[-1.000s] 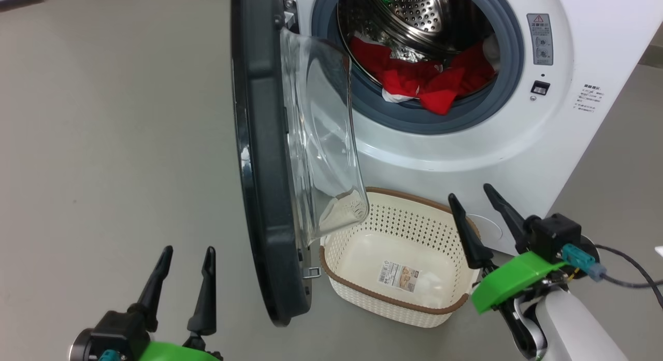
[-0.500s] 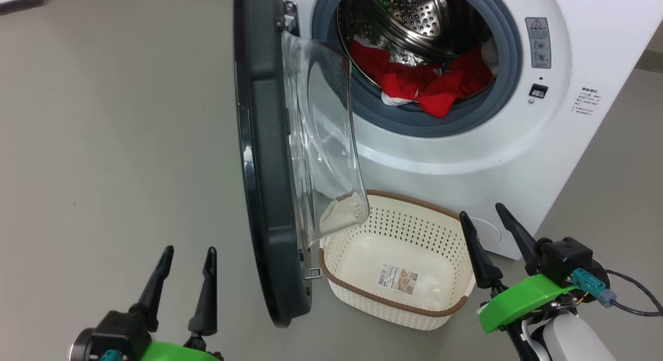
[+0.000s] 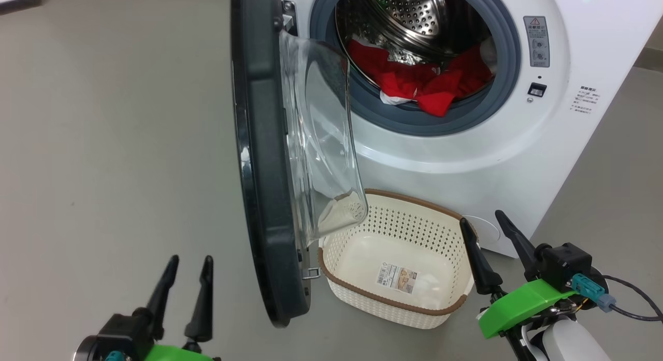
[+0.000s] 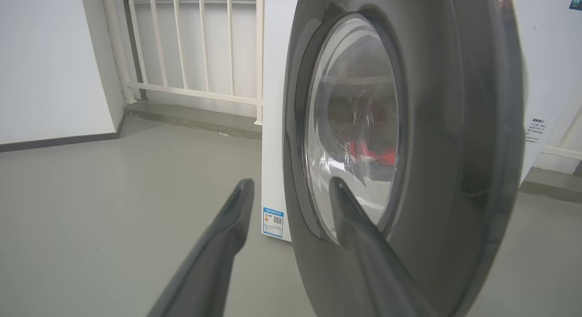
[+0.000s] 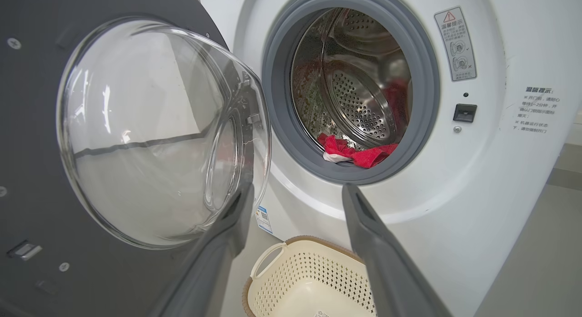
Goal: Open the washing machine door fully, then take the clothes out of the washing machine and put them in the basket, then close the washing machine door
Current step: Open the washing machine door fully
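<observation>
only 1 basket (image 3: 383, 310), 1 w/m door (image 3: 261, 169)

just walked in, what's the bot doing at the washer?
Robot is reaching for the door of a washing machine. The washing machine door stands open, about square to the machine's front. The red and white clothes lie in the drum, one bit draped over the grey seal. The basket sits on the floor below the opening, empty apart from its label. The left gripper is open beside the door's outer face; the right gripper is open near the basket. Neither holds anything.
</observation>
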Available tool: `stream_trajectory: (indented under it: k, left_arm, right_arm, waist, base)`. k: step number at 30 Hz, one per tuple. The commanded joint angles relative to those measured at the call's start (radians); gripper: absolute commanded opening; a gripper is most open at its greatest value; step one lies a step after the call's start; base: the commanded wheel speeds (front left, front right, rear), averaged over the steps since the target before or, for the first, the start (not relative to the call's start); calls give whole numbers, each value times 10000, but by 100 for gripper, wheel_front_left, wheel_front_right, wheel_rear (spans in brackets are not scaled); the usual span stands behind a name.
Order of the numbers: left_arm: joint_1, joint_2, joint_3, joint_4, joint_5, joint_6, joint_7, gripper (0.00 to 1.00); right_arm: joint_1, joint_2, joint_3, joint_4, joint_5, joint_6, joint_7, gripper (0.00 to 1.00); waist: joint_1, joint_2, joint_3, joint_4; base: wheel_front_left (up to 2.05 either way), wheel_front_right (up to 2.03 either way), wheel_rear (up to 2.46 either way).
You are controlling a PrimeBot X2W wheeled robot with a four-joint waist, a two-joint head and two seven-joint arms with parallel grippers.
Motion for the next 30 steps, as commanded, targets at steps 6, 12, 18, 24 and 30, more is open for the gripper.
stream_trajectory:
  k: [6,12,18,24,30]
  left_arm:
    - [-503,135,295,-320,-7,85,-49,0]
    - [-978,135,275,-1250,-180,367,-49,0]
    - [-1578,135,-50,-3379,-354,701,-49,0]
    - [-1803,135,-1101,-4578,-466,704,-49,0]
    - [-1629,135,-2417,-4344,-948,479,519,0]
  right_arm:
    - [-166,37,230,-159,82,77,-64,100]
    - [-183,37,247,-90,137,77,-64,100]
    - [-219,37,289,-40,163,77,-64,100]
    - [-264,37,348,7,199,77,-64,100]
    - [-317,37,312,9,225,77,-64,100]
  waist:
    - [0,-1,29,-6]
    - [0,-1,-7,-22]
    - [0,-1,2,-90]
    - [0,-1,43,-223]
    - [0,-1,102,-401]
  base:
    - [0,0,0]
    - [0,0,0]
    - [0,0,0]
    - [0,0,0]
    - [0,0,0]
